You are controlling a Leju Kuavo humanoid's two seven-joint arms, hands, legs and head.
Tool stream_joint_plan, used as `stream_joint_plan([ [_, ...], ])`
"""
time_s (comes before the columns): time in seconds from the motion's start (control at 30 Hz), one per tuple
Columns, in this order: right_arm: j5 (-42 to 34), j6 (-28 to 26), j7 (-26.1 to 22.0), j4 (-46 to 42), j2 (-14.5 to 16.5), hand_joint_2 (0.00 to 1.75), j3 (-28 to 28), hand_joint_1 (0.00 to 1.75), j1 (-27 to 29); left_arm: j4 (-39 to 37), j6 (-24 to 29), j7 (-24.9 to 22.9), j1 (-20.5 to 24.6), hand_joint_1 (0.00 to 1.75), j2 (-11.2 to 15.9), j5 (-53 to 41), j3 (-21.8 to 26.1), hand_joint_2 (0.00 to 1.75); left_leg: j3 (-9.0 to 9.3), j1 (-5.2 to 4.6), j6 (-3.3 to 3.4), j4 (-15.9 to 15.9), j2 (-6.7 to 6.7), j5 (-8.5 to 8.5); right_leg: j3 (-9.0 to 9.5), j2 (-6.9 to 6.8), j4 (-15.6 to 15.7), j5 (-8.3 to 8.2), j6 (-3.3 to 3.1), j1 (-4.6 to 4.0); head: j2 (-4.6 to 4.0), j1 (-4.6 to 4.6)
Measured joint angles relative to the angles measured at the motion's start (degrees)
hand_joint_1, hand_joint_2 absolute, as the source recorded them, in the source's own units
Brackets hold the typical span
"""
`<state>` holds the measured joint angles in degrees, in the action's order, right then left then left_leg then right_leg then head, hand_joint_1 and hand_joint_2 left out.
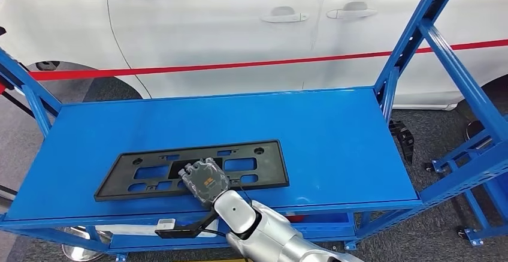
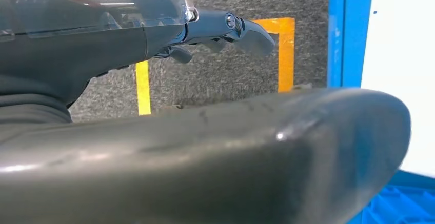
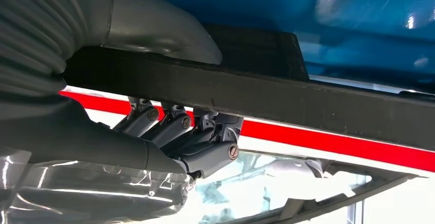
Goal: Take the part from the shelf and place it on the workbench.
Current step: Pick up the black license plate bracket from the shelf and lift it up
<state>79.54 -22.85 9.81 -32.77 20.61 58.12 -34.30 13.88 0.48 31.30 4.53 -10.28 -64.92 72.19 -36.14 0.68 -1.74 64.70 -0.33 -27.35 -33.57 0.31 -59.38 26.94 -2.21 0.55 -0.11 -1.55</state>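
The part (image 1: 251, 163) is a flat black plate frame with cut-outs, lying on the near half of the blue shelf surface (image 1: 347, 136). My right hand (image 1: 205, 181) reaches in from below and covers the middle of the part's near edge. In the right wrist view its thick thumb (image 3: 154, 29) lies against one face of the part's black edge (image 3: 308, 103) and its dark fingers (image 3: 205, 147) curl against the other, so the hand grips the part. My left hand (image 2: 205, 29) hangs over the floor with its fingers apart from the thumb (image 2: 205, 157), holding nothing.
A white car (image 1: 239, 22) with a red tape stretched in front of it stands close behind the shelf. Blue frame posts (image 1: 419, 40) rise at the right and left ends. Grey carpet with yellow tape (image 2: 284, 49) and a blue post (image 2: 349, 29) lie beneath the left hand.
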Motion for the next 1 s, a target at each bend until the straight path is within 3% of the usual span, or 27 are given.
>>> stream_joint_plan([
  [0.07, -0.8, -0.3, -0.3, 0.2, 0.1, 1.75, 0.0, 1.75, -0.2, 0.0, 0.0, 0.0, 0.1, 0.0, 0.0, 0.1, 0.0, 0.0, 2.76, -0.3, 0.59, -5.8, 0.0, 1.67, 0.1, 0.12, 0.0, 0.1, 0.43, -0.13, 0.0, 0.02],
  [0.13, -2.1, -1.0, -1.1, 0.3, 0.1, 1.75, 0.0, 1.75, -0.4, 0.0, 0.1, 0.0, 0.1, 0.0, 0.0, 0.3, 0.0, 0.0, 3.13, -0.59, 1.08, -6.7, -0.02, 1.62, 0.11, 0.19, 0.2, 0.0, 1.06, -0.15, 0.0, 0.04],
  [0.23, -6.9, -3.4, -4.9, -0.4, 0.0, 1.75, -0.6, 1.75, 0.0, 0.0, 0.2, 0.1, 0.0, 0.0, 0.0, 1.1, 0.1, 0.0, 3.68, -0.07, 2.02, -7.8, 0.12, 2.29, -0.12, 0.14, -0.8, 0.86, 2.01, -0.23, 0.0, 0.1],
  [0.3, -12.0, -5.3, -9.1, -2.6, 0.0, 1.75, -2.0, 1.75, 0.7, 0.0, 0.3, 0.2, 0.0, 0.0, -0.1, 1.8, 0.3, 0.0, 3.93, 0.08, 2.39, -8.2, 0.36, 2.54, -2.6, 0.02, -6.2, 4.11, 2.4, -0.17, 0.0, 0.15],
  [0.37, -20.0, -6.2, -14.3, -8.4, -0.7, 1.75, -4.0, 1.75, 2.5, 0.0, 0.6, 0.4, -0.1, 0.0, -0.1, 2.6, 0.8, 0.0, 3.94, 0.07, 2.61, -8.2, 0.5, 2.46, -6.35, 0.0, -13.8, 7.47, 2.59, -0.11, 0.0, 0.16],
  [0.4, -24.8, -6.3, -17.0, -12.3, -1.3, 1.75, -4.9, 1.75, 3.6, 0.0, 0.8, 0.5, -0.2, 0.0, -0.1, 2.9, 1.1, 0.0, 3.99, 0.06, 2.65, -8.1, 0.52, 2.39, -7.29, -0.01, -15.6, 7.69, 2.64, -0.1, 0.0, 0.17],
  [0.43, -29.8, -6.4, -19.5, -16.6, -2.0, 1.75, -5.8, 1.75, 4.7, 0.0, 0.9, 0.6, -0.3, 0.0, -0.1, 3.3, 1.4, 0.0, 4.07, 0.06, 2.64, -8.1, 0.51, 2.31, -7.22, -0.02, -15.3, 6.84, 2.65, -0.08, 0.0, 0.17],
  [0.53, -43.1, -7.1, -24.7, -29.1, -4.1, 1.75, -8.3, 1.75, 8.4, 0.0, 1.2, 1.0, -0.4, 0.0, -0.2, 4.1, 2.1, 0.0, 4.17, -0.03, 2.26, -7.7, 0.18, 1.98, -1.7, -0.15, -4.2, 1.28, 2.22, -0.07, 0.0, 0.16],
  [0.6, -51.4, -7.4, -28.3, -38.1, -5.9, 1.75, -9.9, 1.75, 11.9, 0.0, 1.5, 1.1, -0.5, 0.0, -0.2, 4.3, 2.7, 0.0, 3.95, -0.25, 1.74, -7.3, -0.17, 1.72, 0.32, -0.16, 0.2, -0.07, 1.71, -0.19, 0.0, 0.14],
  [0.73, -60.8, -7.9, -33.6, -55.0, -9.1, 1.75, -13.0, 1.75, 17.5, 0.0, 2.1, 1.2, -0.7, 0.0, -0.2, 4.7, 3.5, 0.0, 3.52, -0.29, 0.7, -6.3, -0.19, 0.75, 0.28, -0.17, 0.8, -0.3, 0.66, -0.02, 0.0, 0.12],
  [0.8, -62.1, -8.0, -34.7, -60.6, -10.2, 1.75, -14.0, 1.75, 19.2, 0.0, 2.2, 1.2, -0.8, 0.0, -0.2, 4.8, 3.8, 0.0, 1.45, -0.13, 0.16, -1.3, -0.03, -2.37, 0.37, -0.18, 1.0, -0.38, 0.2, 0.22, 0.0, -0.01],
  [0.87, -63.1, -8.2, -35.9, -64.6, -11.2, 1.75, -14.6, 1.75, 20.9, 0.0, 2.2, 1.3, -0.8, 0.0, -0.2, 4.7, 4.1, 0.0, -2.02, 0.02, -0.19, 6.3, 0.01, -5.84, 0.36, -0.15, 1.0, -0.29, 0.01, 0.19, 0.0, -0.08],
  [0.9, -63.9, -8.5, -36.7, -66.3, -11.7, 1.75, -14.9, 1.75, 21.9, 0.0, 2.4, 1.3, -0.8, 0.0, -0.2, 4.6, 4.2, 0.0, -3.19, 0.03, -0.23, 8.6, 0.01, -6.4, 0.39, -0.16, 0.9, -0.22, -0.02, 0.15, 0.0, -0.08],
  [0.93, -64.8, -8.8, -37.8, -68.1, -12.2, 1.75, -15.2, 1.75, 23.0, 0.0, 2.7, 1.4, -0.8, 0.0, -0.2, 4.5, 4.3, 0.0, -3.51, 0.03, -0.16, 9.1, 0.01, -5.92, 0.47, -0.16, 0.9, -0.13, -0.01, 0.11, 0.0, -0.08],
  [0.97, -65.9, -9.3, -39.1, -70.1, -12.8, 1.75, -15.6, 1.75, 24.2, 0.0, 3.0, 1.4, -0.8, 0.0, -0.2, 4.3, 4.3, 0.0, -2.8, 0.01, 0.03, 7.4, 0.01, -4.43, 0.6, -0.15, 0.9, -0.03, 0.04, 0.06, 0.0, -0.09],
  [1.0, -67.1, -9.7, -40.4, -72.1, -13.3, 1.75, -15.9, 1.75, 25.4, 0.0, 3.3, 1.4, -0.8, 0.0, -0.2, 4.3, 4.3, 0.0, -1.0, -0.04, 0.38, 3.5, 0.0, -2.19, 0.79, -0.14, 0.9, 0.09, 0.12, 0.01, 0.0, -0.09],
])
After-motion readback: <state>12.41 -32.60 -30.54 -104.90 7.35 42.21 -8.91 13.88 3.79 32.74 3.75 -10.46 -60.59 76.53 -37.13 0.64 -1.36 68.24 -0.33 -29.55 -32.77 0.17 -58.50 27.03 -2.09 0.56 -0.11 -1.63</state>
